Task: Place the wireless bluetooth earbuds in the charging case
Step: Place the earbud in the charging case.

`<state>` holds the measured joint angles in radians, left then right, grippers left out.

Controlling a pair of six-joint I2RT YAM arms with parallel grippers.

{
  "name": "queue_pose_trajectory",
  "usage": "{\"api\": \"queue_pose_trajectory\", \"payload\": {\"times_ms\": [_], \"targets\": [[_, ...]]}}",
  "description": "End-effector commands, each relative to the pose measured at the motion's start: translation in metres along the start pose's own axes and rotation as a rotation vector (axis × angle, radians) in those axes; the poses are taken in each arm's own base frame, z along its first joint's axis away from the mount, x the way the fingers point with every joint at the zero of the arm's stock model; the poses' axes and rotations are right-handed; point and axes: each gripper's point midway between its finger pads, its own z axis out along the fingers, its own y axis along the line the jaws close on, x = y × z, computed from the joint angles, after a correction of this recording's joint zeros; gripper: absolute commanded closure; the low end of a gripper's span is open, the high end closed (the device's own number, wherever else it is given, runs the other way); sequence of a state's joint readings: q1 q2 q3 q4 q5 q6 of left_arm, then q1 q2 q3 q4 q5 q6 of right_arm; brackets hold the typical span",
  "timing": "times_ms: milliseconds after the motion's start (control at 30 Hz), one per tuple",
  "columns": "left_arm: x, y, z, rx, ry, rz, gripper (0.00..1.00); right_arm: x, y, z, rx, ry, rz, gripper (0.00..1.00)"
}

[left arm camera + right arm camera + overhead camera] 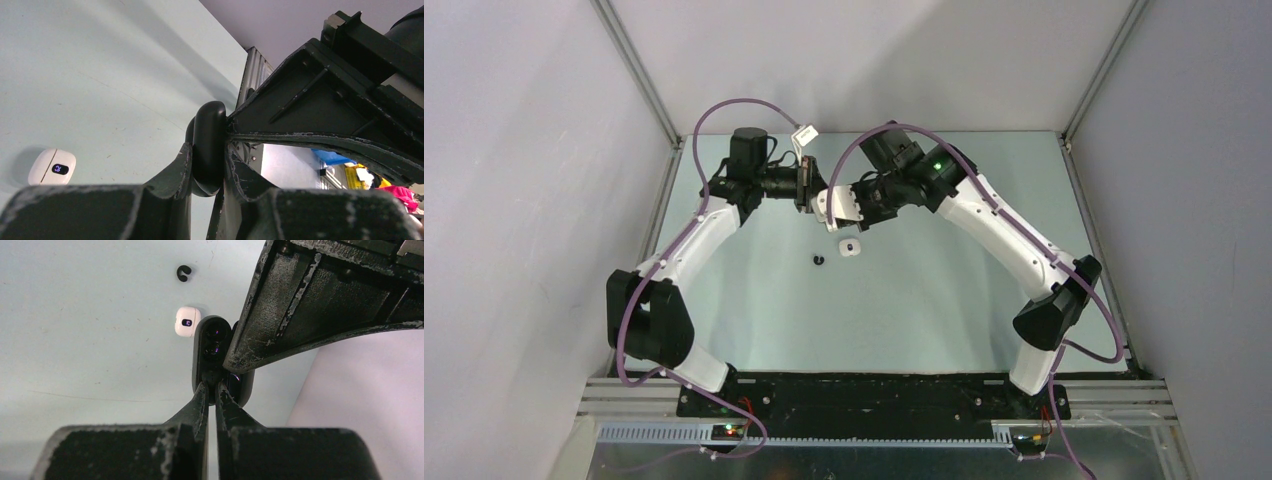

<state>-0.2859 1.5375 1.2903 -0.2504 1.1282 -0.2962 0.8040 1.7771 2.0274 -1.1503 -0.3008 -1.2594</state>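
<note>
- Left hand (207, 161) clamps the glossy black plastic charging case (209, 132); right hand (210, 390) is empty, its fingertips close to the case.
- A hard push could twist it free, dropping it.

Black case (209, 145): your top view hides it where the left gripper (207, 150) and right gripper (211, 389) meet. In the right wrist view its wells are too dark for you to tell what they hold.
White case (187, 321) display: lit, its characters too small for you to read.
Black earbud (184, 273): a tiny curled speck; you cannot make out its details.
Coloured clutter (360, 176) in your left wrist view: blurred, partly hidden behind a gripper finger.
</note>
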Motion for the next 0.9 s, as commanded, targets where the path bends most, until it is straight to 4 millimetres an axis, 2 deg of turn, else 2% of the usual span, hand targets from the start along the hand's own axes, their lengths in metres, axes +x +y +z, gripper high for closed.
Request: {"api": "queue_pose_trajectory", "payload": {"times_ms": [0,200,333,500,633,867], "targets": [[-0.009,-0.014,-0.002,0.029,-0.016,0.057,1.00,-0.001,-0.002,0.005,0.012,0.007,0.013,0.94],[-0.009,-0.014,-0.002,0.029,-0.016,0.058,1.00,0.000,0.003,0.005,-0.006,0.012,0.022,0.94],[-0.009,-0.015,-0.002,0.032,-0.014,0.059,1.00,-0.002,0.000,0.004,0.012,0.005,0.042,0.82],[-0.008,-0.015,-0.001,0.032,-0.013,0.055,1.00,-0.014,-0.015,-0.015,0.095,-0.021,0.038,0.74],[-0.009,-0.013,-0.001,0.031,-0.013,0.053,1.00,-0.019,-0.024,-0.032,0.158,-0.027,0.037,0.72],[-0.010,-0.013,0.001,0.034,-0.011,0.052,1.00,-0.021,-0.029,-0.047,0.199,-0.057,0.095,0.71]]}}
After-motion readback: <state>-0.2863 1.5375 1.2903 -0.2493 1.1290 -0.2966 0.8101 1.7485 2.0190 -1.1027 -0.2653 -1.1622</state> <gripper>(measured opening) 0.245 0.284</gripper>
